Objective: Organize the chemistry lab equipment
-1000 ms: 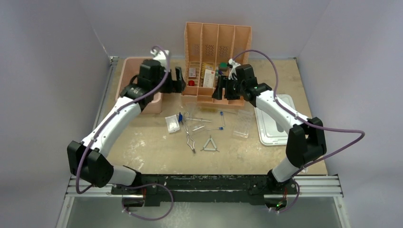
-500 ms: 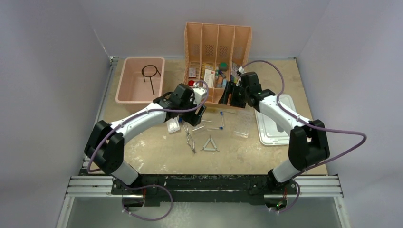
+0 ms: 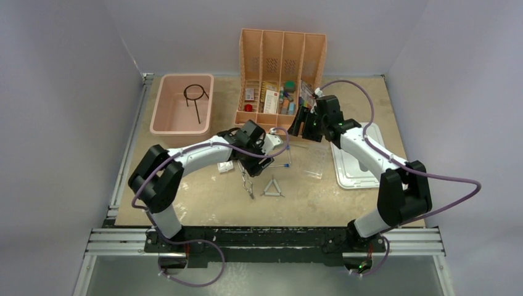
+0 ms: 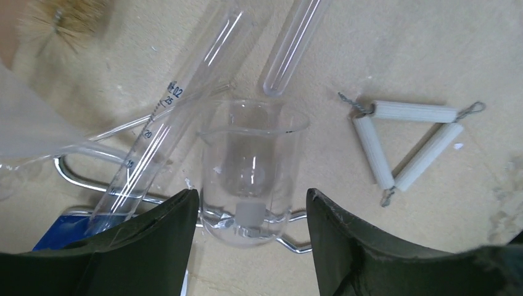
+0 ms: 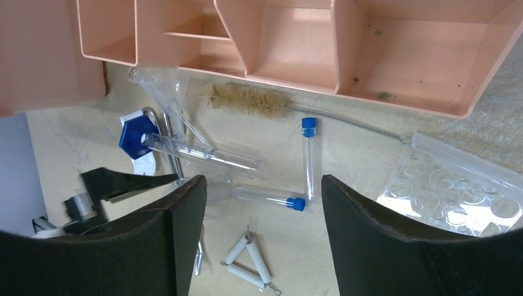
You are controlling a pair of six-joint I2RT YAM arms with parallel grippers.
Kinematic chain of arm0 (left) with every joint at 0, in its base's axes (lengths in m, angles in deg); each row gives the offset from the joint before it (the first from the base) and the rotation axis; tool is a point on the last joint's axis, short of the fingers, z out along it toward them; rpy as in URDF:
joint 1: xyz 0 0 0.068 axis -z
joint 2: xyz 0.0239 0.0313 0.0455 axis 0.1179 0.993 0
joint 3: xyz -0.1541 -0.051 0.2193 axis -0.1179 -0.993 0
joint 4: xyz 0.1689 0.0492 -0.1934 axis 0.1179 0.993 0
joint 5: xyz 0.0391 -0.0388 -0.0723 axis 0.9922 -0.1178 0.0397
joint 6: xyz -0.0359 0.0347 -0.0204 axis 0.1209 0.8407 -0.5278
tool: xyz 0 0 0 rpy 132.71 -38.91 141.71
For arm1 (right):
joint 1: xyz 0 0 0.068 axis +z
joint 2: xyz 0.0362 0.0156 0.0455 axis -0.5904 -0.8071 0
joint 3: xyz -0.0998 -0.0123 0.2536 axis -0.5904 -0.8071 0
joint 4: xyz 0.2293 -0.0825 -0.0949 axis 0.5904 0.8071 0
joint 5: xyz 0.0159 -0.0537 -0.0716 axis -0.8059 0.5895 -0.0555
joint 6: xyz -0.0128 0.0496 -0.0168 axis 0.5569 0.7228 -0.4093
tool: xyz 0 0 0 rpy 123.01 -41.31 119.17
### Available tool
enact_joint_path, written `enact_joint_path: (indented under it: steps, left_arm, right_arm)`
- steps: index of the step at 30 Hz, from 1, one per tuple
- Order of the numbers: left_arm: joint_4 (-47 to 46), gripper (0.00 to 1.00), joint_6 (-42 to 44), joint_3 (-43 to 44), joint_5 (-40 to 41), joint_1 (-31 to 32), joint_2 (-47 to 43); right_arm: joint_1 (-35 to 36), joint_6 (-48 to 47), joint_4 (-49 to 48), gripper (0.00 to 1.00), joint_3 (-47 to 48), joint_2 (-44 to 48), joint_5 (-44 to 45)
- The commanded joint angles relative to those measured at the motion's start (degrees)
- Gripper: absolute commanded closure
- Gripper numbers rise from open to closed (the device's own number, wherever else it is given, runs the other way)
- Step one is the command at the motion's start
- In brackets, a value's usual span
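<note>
1. A small clear beaker [image 4: 251, 166] sits low in the centre of my left wrist view, over the wire of the metal tongs [image 4: 80, 179].
2. My left gripper [image 4: 253, 194] has its fingers apart, one on each side of the beaker; I cannot tell whether they press on it.
3. A graduated cylinder [image 4: 161, 139] lies slanted just left of the beaker, and the white triangle [image 4: 407, 145] lies at the right, apart from it.
4. My right gripper [image 5: 262, 182] is spread wide on nothing. Between its fingers in the right wrist view lie the thin blue-capped tubes [image 5: 308, 157]. The brush [image 5: 247, 100] lies below the orange organizer [image 5: 407, 55] across the top, and the clear plastic tube rack [image 5: 456, 197] is at the right.
5. In the upper left of the top view, the black wire ring tripod [image 3: 195, 95] lies in the pink bin [image 3: 179, 117].
</note>
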Motion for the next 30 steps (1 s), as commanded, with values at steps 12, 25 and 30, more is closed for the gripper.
enact_joint_path:
  steps: [12, 25, 30]
  left_arm:
    - [-0.2, 0.65, 6.77, 1.9, 0.7, 0.08, 2.74]
    - [-4.0, 0.68, 0.13, 4.11, -11.66, -5.94, -7.74]
    - [-8.33, 0.69, -2.99, 5.04, -16.55, -8.85, -10.0]
  right_arm:
    - [-2.86, 0.72, -6.09, 0.29, -4.11, 3.59, -6.49]
    - [-5.02, -1.29, -16.09, 0.07, -4.67, 2.26, -33.73]
    - [-5.01, 1.03, -21.23, 0.05, -1.86, -0.09, -41.03]
